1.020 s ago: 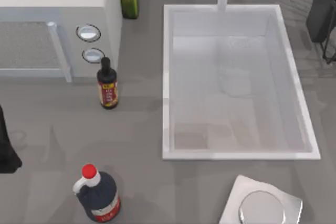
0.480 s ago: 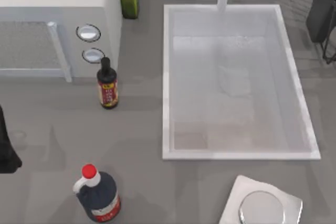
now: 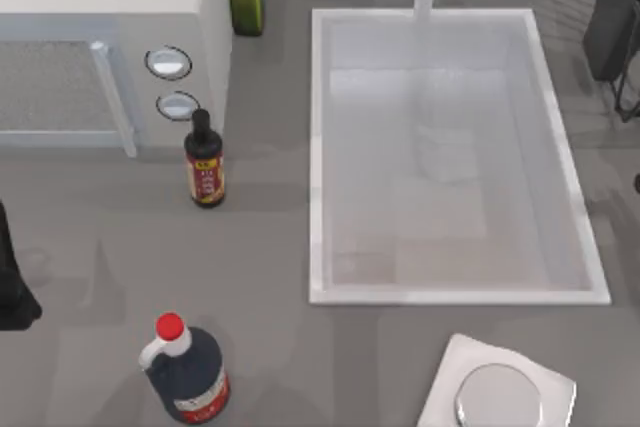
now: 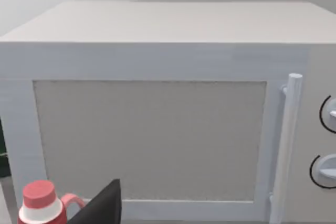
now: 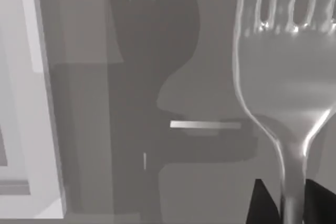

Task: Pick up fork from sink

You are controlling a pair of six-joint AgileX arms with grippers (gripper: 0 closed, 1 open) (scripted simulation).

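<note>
Fork [image 5: 286, 85], slim polished silver with four tines, is clamped at its neck by the right gripper [image 5: 287, 203], beside the white raised-rim sink [image 5: 31, 129]. Left gripper [image 4: 102, 208] is parked before the microwave [image 4: 152, 129]; its opening cannot be told.

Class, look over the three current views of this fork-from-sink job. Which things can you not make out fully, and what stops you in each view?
1. Fork: right wrist view, tine tips cut by the frame edge; handle end hidden between the right gripper's dark fingertips.
2. Left gripper: left wrist view, one dark tip at the frame edge, open or shut unreadable.
3. Red-capped jug: left wrist view, body cut off.
4. Sink: top view, no fork discernible in its pale interior.
</note>
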